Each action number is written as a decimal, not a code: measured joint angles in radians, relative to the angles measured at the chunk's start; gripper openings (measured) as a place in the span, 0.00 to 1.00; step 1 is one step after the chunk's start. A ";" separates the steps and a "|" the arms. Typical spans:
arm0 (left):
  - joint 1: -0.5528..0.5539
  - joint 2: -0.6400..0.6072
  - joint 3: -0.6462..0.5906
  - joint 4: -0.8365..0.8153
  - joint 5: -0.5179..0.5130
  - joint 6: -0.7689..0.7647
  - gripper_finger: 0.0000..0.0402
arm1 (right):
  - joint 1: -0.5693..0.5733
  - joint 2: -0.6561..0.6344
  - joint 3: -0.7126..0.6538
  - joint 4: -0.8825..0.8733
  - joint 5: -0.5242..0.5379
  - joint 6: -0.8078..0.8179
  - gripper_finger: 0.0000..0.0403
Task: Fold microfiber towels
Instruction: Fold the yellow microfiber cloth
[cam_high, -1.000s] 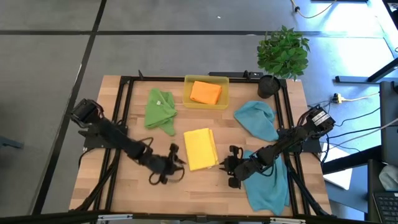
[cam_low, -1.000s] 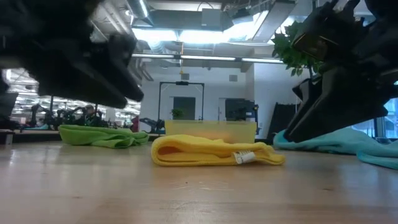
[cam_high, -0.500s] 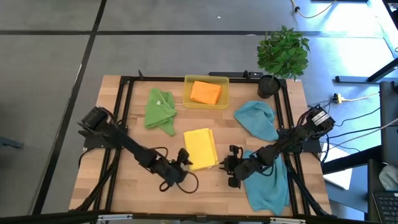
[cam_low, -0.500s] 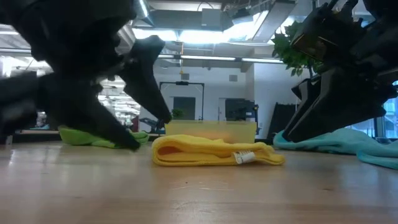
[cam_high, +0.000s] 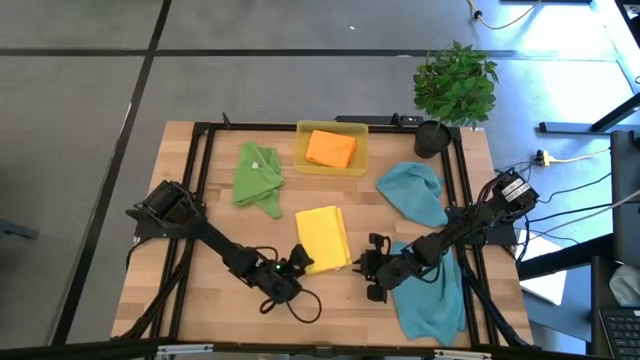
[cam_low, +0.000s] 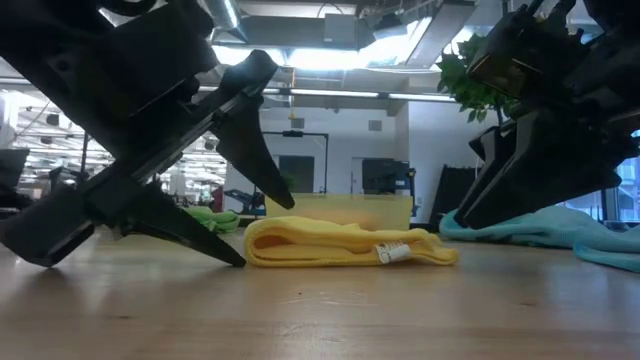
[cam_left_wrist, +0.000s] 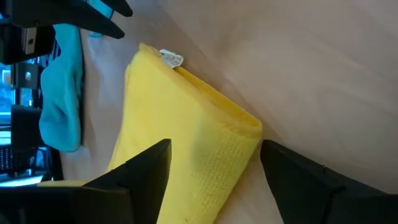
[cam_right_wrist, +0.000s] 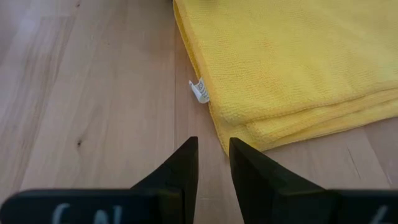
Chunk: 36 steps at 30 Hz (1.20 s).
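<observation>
A folded yellow towel (cam_high: 322, 238) lies flat on the table's middle, its white label (cam_right_wrist: 199, 90) at the near right corner. My left gripper (cam_high: 297, 262) is open at the towel's near left corner (cam_left_wrist: 245, 127). One finger is low by the table and one above the fold (cam_low: 262, 232), and I see no touch. My right gripper (cam_high: 368, 268) stands just off the near right corner, its fingers a narrow gap apart (cam_right_wrist: 213, 146) and empty. A green towel (cam_high: 258, 175), an orange towel (cam_high: 331, 148) and two teal towels (cam_high: 413, 192) (cam_high: 432, 290) lie around.
The orange towel lies in a translucent yellow tray (cam_high: 301, 150) at the far middle. A potted plant (cam_high: 455, 85) stands at the far right corner. The near teal towel lies under my right arm. A black frame (cam_high: 200, 160) runs along the table's sides.
My left gripper has gone toward the table's right edge along the near side, up to the yellow towel's near left corner, with its fingers open. The yellow towel and my right gripper have stayed where they were.
</observation>
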 joint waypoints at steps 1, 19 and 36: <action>0.002 0.003 0.000 0.006 0.002 0.008 0.61 | 0.000 0.000 0.000 0.000 0.002 -0.001 0.23; 0.044 0.008 -0.003 0.025 0.088 0.007 0.39 | 0.000 0.000 0.000 0.001 0.007 -0.001 0.23; 0.051 0.009 -0.006 0.052 0.159 -0.174 0.01 | 0.027 0.000 0.000 0.060 0.036 -0.244 0.26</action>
